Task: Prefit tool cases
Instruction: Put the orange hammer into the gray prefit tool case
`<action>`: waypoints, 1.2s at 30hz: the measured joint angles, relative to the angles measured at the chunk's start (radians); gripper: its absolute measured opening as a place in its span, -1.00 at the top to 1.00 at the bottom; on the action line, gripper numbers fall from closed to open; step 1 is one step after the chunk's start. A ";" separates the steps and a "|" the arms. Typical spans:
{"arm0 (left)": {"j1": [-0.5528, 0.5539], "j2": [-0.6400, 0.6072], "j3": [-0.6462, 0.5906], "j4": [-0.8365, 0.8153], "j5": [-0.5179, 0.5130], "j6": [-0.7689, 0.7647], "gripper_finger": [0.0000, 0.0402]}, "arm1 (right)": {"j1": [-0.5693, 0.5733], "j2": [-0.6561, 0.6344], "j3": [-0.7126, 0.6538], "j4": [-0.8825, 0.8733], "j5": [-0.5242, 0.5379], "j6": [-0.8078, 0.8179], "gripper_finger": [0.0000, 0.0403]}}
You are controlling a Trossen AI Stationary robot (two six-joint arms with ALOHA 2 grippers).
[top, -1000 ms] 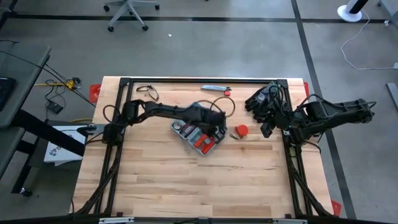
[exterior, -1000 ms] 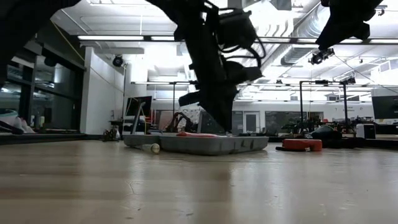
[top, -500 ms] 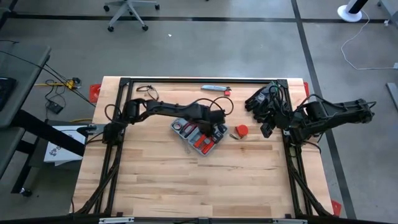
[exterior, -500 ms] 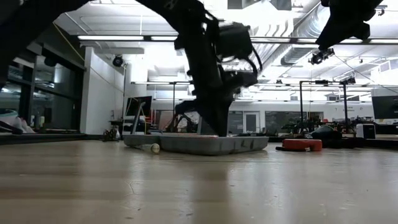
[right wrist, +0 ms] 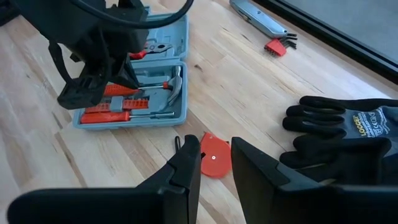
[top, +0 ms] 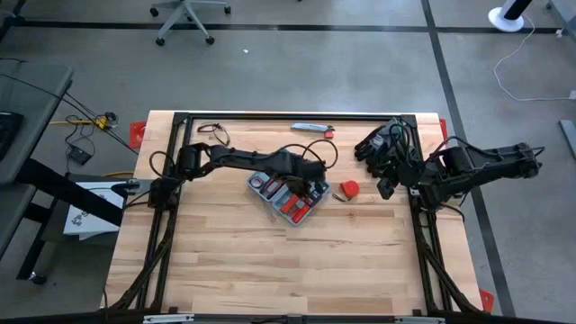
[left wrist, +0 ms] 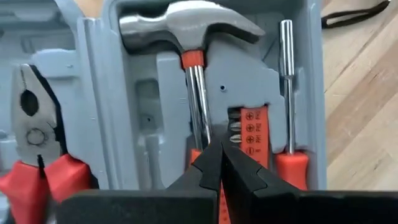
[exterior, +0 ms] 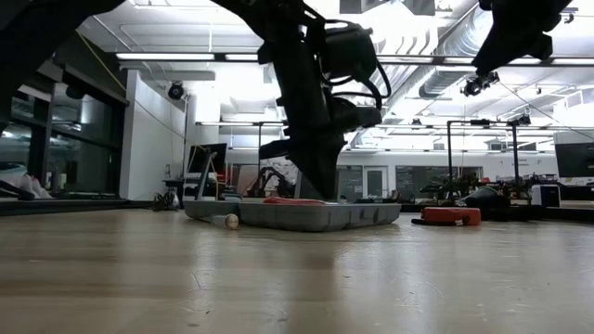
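The tool case (top: pixel 288 196) lies open and flat on the table's middle, grey-blue, with a hammer (left wrist: pixel 186 31), pliers (left wrist: pixel 34 143) and red-handled screwdrivers in its recesses. It also shows in the low view as the tool case (exterior: pixel 297 215) and in the right wrist view as the tool case (right wrist: pixel 134 93). My left gripper (left wrist: pixel 214 152) is shut and points steeply down into the case's right half; from the side it shows as my left gripper (exterior: pixel 320 190). My right gripper (right wrist: pixel 214 165) hangs open, high above the table's right side, holding nothing. My left gripper comes down from above with shut fingers onto the hammer's handle (left wrist: pixel 198 134), where the steel shaft meets the red grip. The fingertips (left wrist: pixel 208 165) hide the spot itself. The hammer lies flat in its recess in the case.
Black gloves (top: pixel 382 144) lie at the far right and a round red thing (top: pixel 349 189) just right of the case. A slim grey bar (top: pixel 310 127) and red keys (right wrist: pixel 277 45) lie by the far edge. A pair of glasses (top: pixel 211 133) lies far left. Bare wood fills the near half.
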 joint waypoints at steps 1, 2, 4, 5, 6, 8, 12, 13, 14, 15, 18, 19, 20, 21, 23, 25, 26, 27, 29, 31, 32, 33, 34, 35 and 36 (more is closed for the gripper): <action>0.000 0.000 0.000 0.000 -0.005 0.000 1.00 | 0.000 0.000 0.000 -0.001 0.000 0.000 0.59; 0.002 0.000 0.000 0.000 -0.006 0.000 1.00 | 0.000 0.000 0.000 -0.002 0.000 0.000 0.59; 0.005 0.000 0.000 -0.002 -0.005 0.001 1.00 | 0.000 0.000 0.000 -0.002 0.000 0.000 0.59; 0.006 0.000 0.000 -0.001 -0.005 0.007 1.00 | 0.000 0.000 0.000 -0.002 0.000 0.000 0.59; 0.006 0.001 0.000 -0.001 -0.005 0.009 1.00 | 0.000 0.000 0.000 -0.002 0.000 0.000 0.59; 0.006 0.003 0.000 -0.003 -0.012 0.016 1.00 | 0.000 0.000 0.000 -0.002 0.000 0.000 0.59; 0.006 0.025 -0.015 0.017 -0.011 0.019 1.00 | 0.000 0.000 0.000 -0.002 0.000 0.000 0.59; 0.006 0.037 -0.016 0.022 -0.003 0.019 1.00 | 0.000 0.000 0.000 -0.002 0.000 0.000 0.59; 0.006 0.042 -0.021 0.023 0.010 0.019 1.00 | 0.000 0.000 0.000 -0.002 0.000 0.000 0.59; 0.007 0.052 -0.026 0.029 0.022 0.019 1.00 | 0.000 0.000 0.000 -0.002 0.000 0.000 0.59; 0.006 0.061 -0.027 0.027 0.034 0.025 1.00 | 0.000 0.000 0.000 -0.003 0.000 0.000 0.59; 0.006 0.062 -0.027 0.027 0.034 0.032 1.00 | 0.000 0.000 0.000 -0.003 0.000 0.000 0.59; 0.006 0.053 -0.027 0.026 0.035 0.032 1.00 | 0.000 0.000 0.000 -0.003 0.000 0.000 0.59; 0.006 0.047 -0.028 0.025 0.034 0.033 1.00 | 0.000 0.000 0.000 -0.004 0.000 0.000 0.59; 0.007 0.028 -0.032 0.023 0.032 0.033 1.00 | 0.000 0.000 0.000 -0.007 0.001 0.003 0.59; 0.008 0.007 -0.036 -0.002 0.015 0.033 1.00 | 0.000 0.000 0.000 -0.014 0.004 0.018 0.59; 0.008 -0.001 -0.036 -0.004 0.001 0.031 1.00 | 0.000 0.000 0.000 -0.016 0.007 0.019 0.59; 0.007 -0.011 -0.036 0.003 -0.014 0.027 1.00 | 0.000 0.000 0.000 -0.017 0.009 0.019 0.59; 0.007 -0.025 -0.036 0.014 -0.041 0.026 1.00 | 0.000 0.000 0.000 -0.017 0.009 0.018 0.59; 0.009 -0.034 -0.035 0.030 -0.057 0.026 1.00 | 0.000 0.000 0.000 -0.017 0.009 0.019 0.59; 0.009 -0.034 -0.035 0.045 -0.059 0.026 1.00 | 0.000 0.000 0.000 -0.017 0.010 0.019 0.59; 0.009 -0.034 -0.035 0.064 -0.057 0.026 1.00 | 0.000 0.000 0.000 -0.017 0.010 0.019 0.59; 0.009 -0.033 -0.035 0.088 -0.048 0.026 1.00 | 0.000 0.000 0.000 -0.017 0.010 0.019 0.59; 0.009 -0.032 -0.035 0.121 -0.035 0.031 1.00 | 0.000 0.000 0.000 -0.017 0.010 0.020 0.59; 0.007 -0.028 -0.035 0.157 -0.023 0.035 1.00 | 0.000 0.000 0.000 -0.017 0.010 0.023 0.59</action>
